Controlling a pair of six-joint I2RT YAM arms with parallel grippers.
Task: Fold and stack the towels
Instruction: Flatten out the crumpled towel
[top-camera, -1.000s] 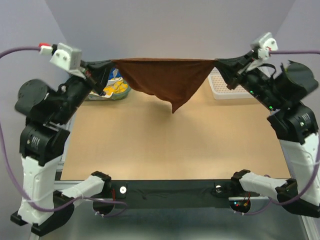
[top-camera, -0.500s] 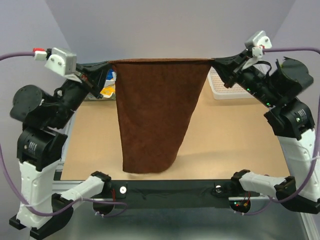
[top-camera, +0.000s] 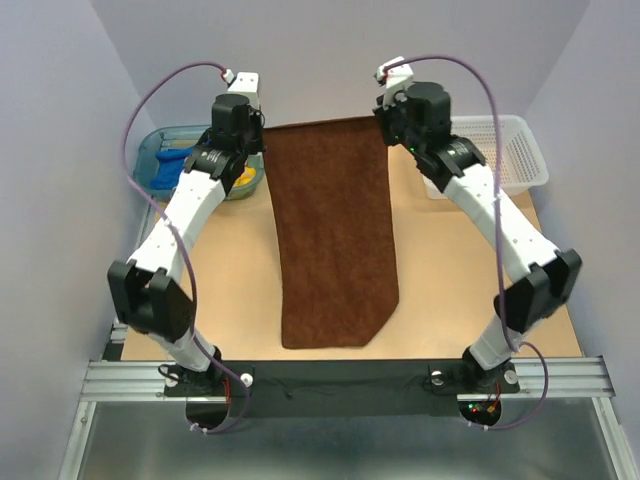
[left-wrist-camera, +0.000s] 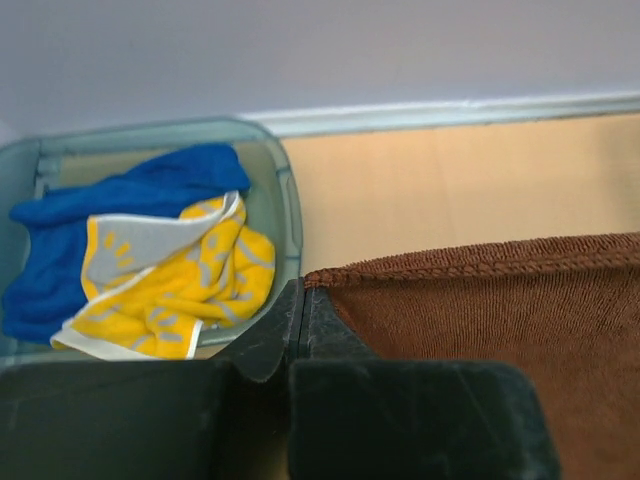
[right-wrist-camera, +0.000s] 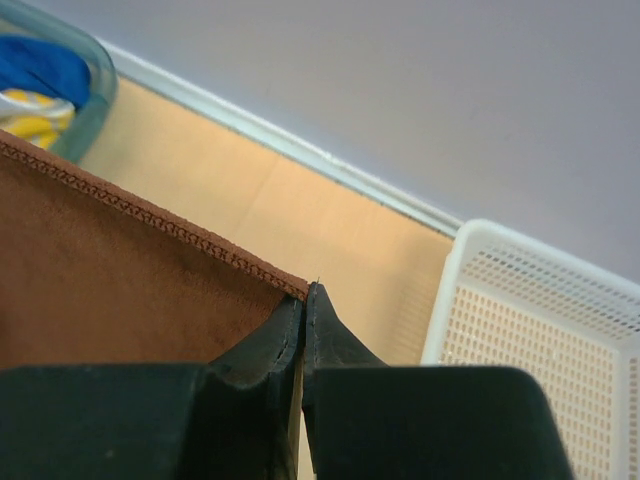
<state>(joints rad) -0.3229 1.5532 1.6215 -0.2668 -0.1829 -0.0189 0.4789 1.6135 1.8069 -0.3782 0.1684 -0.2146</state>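
Evidently the step in hand is laying the rust-brown towel (top-camera: 335, 240) out flat before its first fold. In the overhead view it runs as a long strip down the middle of the table (top-camera: 450, 270), from the top centre to the lower centre of the frame. The left gripper (left-wrist-camera: 302, 300) is clenched on its upper-left corner and the right gripper (right-wrist-camera: 305, 300) is clenched on its upper-right corner, both pinching right at the stitched hem. The lower-right corner looks cut off at a slant, so the cloth may be skewed or tucked under there. To do this well, I would keep the far hem taut and level between the two arms, set both corners down together, and let go only once the hem rests on the wood. The yellow towel (left-wrist-camera: 200, 290) and blue towel (left-wrist-camera: 120, 195) sit bundled in the teal tub (top-camera: 150, 150) at upper left, and the white basket (top-camera: 520, 150) stands at upper right.
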